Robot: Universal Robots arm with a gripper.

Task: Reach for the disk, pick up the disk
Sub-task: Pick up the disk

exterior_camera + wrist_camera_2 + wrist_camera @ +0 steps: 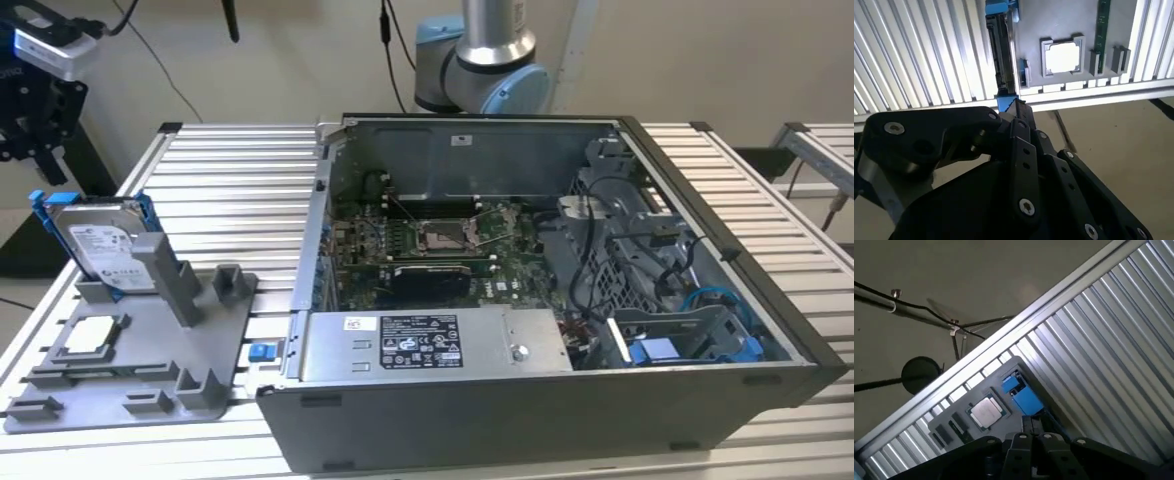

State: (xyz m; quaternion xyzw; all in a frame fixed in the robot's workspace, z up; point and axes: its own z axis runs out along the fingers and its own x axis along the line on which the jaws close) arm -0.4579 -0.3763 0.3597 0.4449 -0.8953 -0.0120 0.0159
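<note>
The disk (110, 240) stands on edge in a slot of the grey fixture tray (94, 400), to the exterior view's left of the open computer case (534, 410). The gripper (38, 135) hangs above it, closed and empty. The reach probably goes best centred over the disk's thin top edge, square to its faces and clear of the 1 square chip (91, 335) lying flat nearby.

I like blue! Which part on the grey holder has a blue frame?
The flat silver-grey hard drive, standing upright; the small square silver chip lies flat, grey-framed.
</note>
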